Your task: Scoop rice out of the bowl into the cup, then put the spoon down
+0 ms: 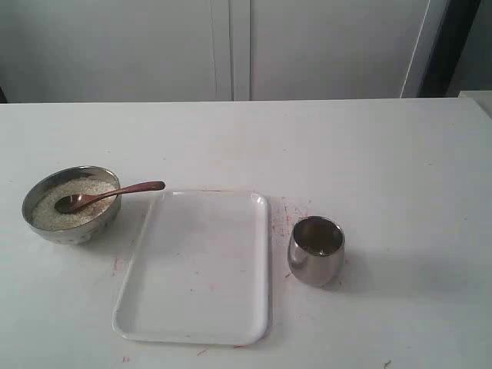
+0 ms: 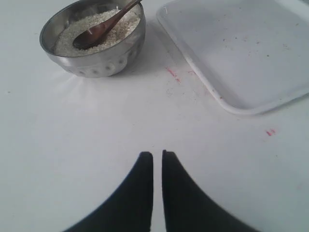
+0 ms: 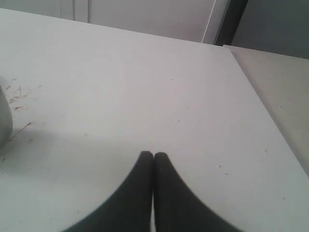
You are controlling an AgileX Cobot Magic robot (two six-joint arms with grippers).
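Exterior view, worktop: we record a flat, matte white worktop [image 1: 369, 154] with faint red scuffs [image 1: 288, 215] between the tray and the cup.
Room: pale panelled doors [image 1: 307, 46] stand behind the far edge, with a dark vertical strip [image 1: 453, 46] at the upper right.
Tray: a white tray [image 1: 200, 269] with rounded corners lies flat at the middle.
Bowl: the steel bowl [image 1: 73, 231] stands left of the tray, just beside its far left corner and not touching it.
Rice: the rice [image 1: 50, 215] fills the bowl close to the rim.
Spoon: the spoon [image 1: 108, 194] has its oval end on the rice and its handle across the rim, pointing toward the tray.
Cup: the cup [image 1: 315, 261] stands upright right of the tray, near it but apart, and well apart from the bowl.
Left fingers: the left fingers [image 2: 140, 193] are open a little, grasping nothing, above the worktop near the bowl.
Right fingers: the right fingers [image 3: 140, 193] are pressed together and empty.
Edges: the right wrist view shows the worktop's side edge meeting a greyer surface [image 3: 285, 96].
Open room: wide worktop lies behind the tray and right of the cup.
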